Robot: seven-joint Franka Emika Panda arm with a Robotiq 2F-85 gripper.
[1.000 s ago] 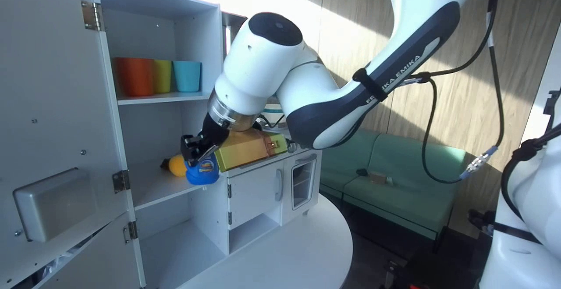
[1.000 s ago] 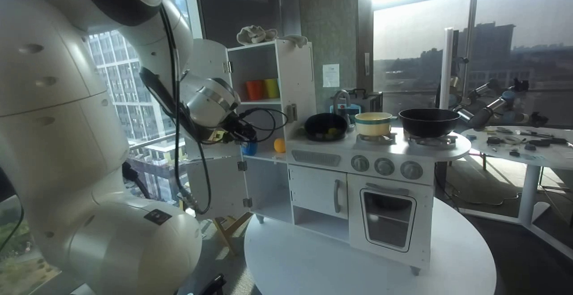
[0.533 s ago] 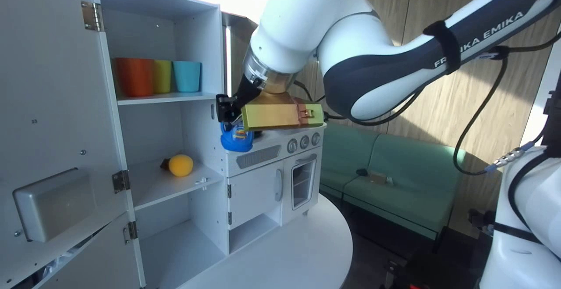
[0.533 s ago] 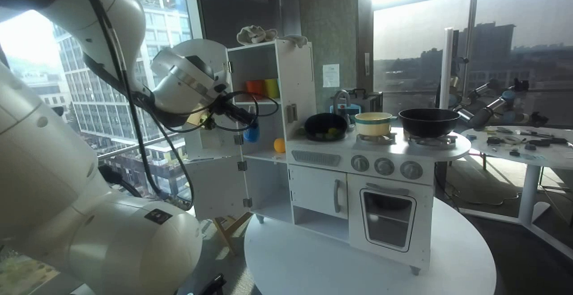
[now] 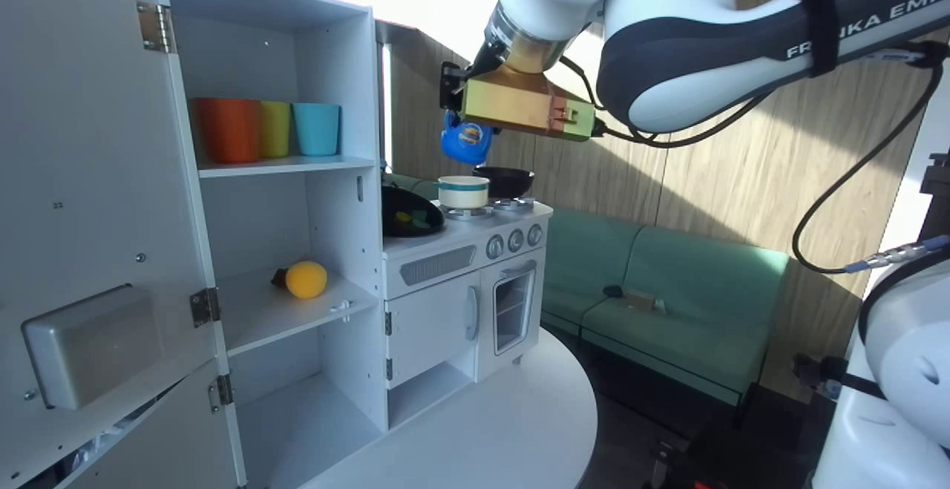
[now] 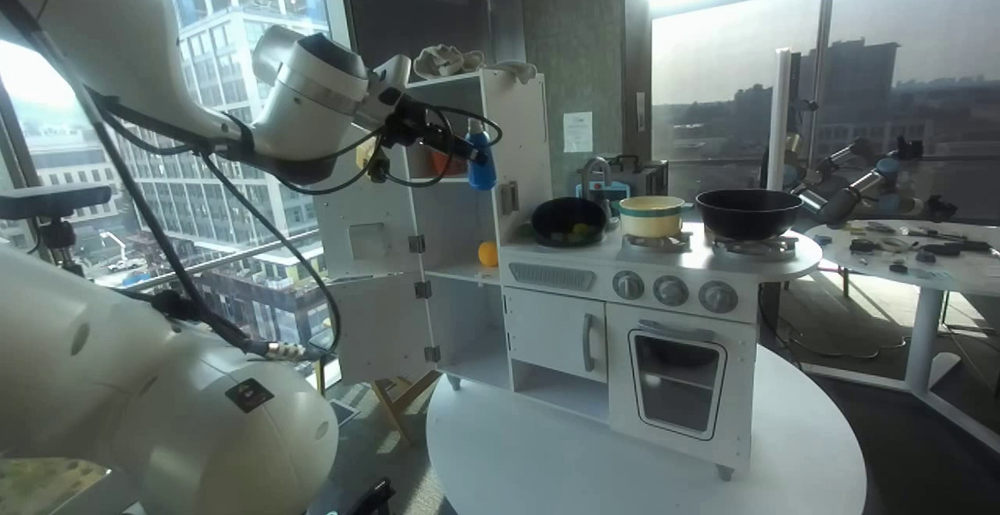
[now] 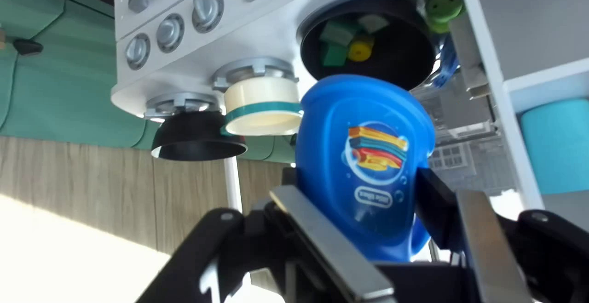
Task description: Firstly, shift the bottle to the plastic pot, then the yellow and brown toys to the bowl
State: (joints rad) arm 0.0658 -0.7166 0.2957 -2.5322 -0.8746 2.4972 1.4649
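Three cups (image 5: 230, 130), orange, yellow and teal, stood on the upper shelf (image 5: 286, 168) in an exterior view; on the lower shelf (image 5: 274, 320) lay the yellow toy (image 5: 307, 280), with the small brown toy (image 5: 280, 277) showing at its left edge. The blue bottle (image 5: 466, 140) hung in the air, higher than the pale pot (image 5: 463, 197), which sat on a burner (image 5: 469, 214) of the toy kitchen (image 5: 430, 318) with a deep black pan (image 5: 510, 183) beyond it. In an exterior view the bottle hung almost upright in front of the cabinet (image 6: 517, 124), well apart from the pot, and the black bowl (image 6: 564, 212) sat tilted between cabinet and pot. In the wrist view the gripper (image 7: 359, 187) was closed only as far as the bottle's width, its two fingers (image 7: 490, 252) pressed against opposite sides, the label (image 7: 377, 153) fully visible; green and yellow pieces (image 7: 360, 51) lay in the bowl
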